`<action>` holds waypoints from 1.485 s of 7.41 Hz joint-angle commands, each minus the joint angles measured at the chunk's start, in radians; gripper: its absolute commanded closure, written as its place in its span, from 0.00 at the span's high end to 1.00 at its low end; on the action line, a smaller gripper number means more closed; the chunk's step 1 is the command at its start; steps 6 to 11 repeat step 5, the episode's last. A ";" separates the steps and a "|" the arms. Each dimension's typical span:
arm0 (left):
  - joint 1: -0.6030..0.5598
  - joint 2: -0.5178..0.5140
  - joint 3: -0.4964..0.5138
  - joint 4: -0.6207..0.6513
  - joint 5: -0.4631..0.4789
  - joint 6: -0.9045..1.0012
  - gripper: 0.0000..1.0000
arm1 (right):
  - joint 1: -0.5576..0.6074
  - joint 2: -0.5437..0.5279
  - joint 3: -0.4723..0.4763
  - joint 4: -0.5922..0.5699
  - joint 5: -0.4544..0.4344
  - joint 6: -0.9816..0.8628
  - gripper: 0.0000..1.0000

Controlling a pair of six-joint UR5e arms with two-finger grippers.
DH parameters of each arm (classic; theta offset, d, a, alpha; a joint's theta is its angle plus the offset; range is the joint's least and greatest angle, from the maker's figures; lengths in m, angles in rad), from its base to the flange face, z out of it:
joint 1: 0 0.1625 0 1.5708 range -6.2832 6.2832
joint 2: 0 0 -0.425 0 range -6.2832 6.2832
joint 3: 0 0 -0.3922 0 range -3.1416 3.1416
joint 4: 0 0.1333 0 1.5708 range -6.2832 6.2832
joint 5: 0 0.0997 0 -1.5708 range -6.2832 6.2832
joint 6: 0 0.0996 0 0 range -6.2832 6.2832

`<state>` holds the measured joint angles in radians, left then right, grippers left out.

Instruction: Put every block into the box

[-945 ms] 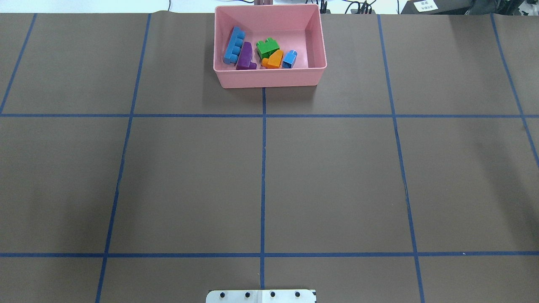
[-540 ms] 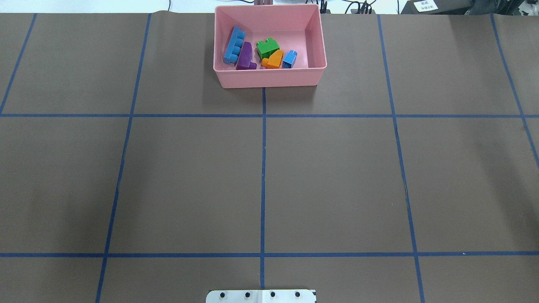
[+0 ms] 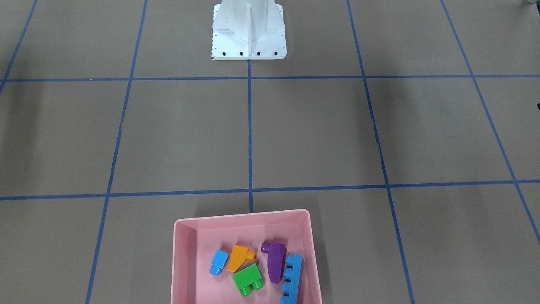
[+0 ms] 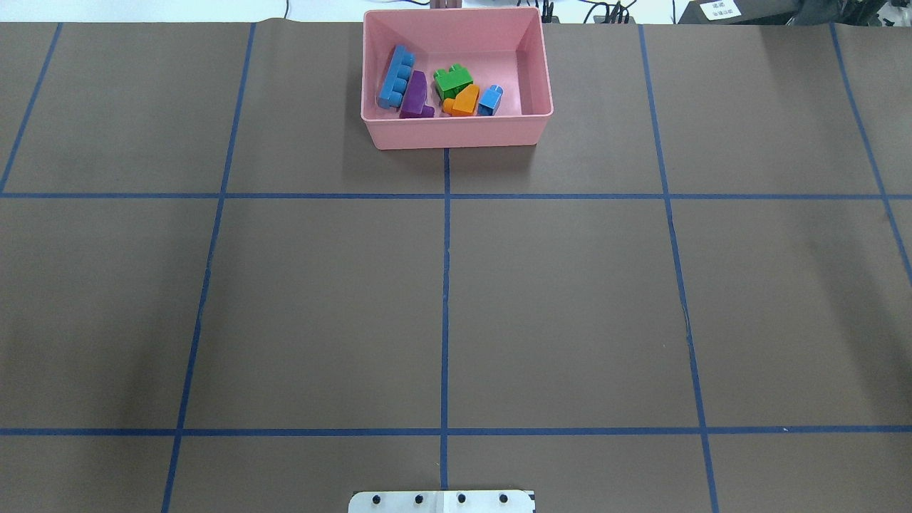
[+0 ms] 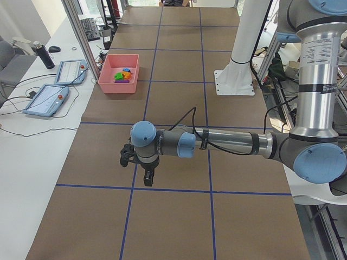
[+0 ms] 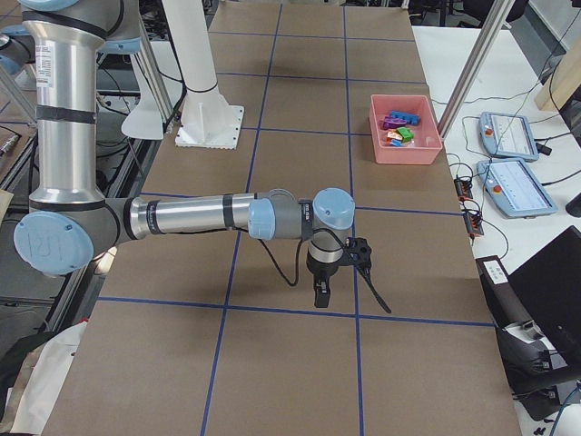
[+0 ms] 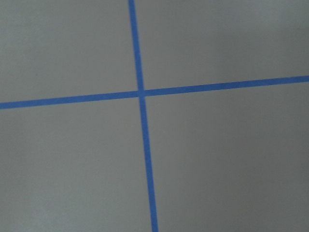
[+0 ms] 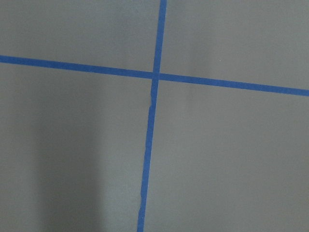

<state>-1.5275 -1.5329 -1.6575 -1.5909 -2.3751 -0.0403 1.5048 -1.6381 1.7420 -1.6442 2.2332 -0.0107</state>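
**Blocks (image 4: 452, 80) all in box (image 4: 456, 132)**

All five lie together on its pink floor, at the bench's (image 4: 320, 299) far edge. Left claw (image 5: 147, 176) and right claw (image 6: 320, 292) hang well apart from it; spread cannot be told. Card (image 4: 719, 9) writing unreadable.

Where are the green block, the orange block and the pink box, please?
green block (image 4: 453, 82): overhead exterior view, middle of its body.
orange block (image 4: 464, 102): overhead exterior view, middle of its body.
pink box (image 4: 456, 132): overhead exterior view, near outer wall.
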 commanded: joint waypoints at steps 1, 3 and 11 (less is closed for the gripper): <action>-0.008 -0.001 0.004 0.003 0.000 -0.001 1.00 | 0.000 -0.008 -0.007 0.009 0.000 0.000 1.00; -0.008 -0.032 0.005 0.003 -0.004 -0.044 1.00 | 0.000 0.003 -0.035 0.029 0.002 0.000 1.00; -0.008 -0.032 0.010 0.000 -0.007 -0.052 1.00 | 0.000 -0.005 -0.052 0.078 0.054 -0.002 1.00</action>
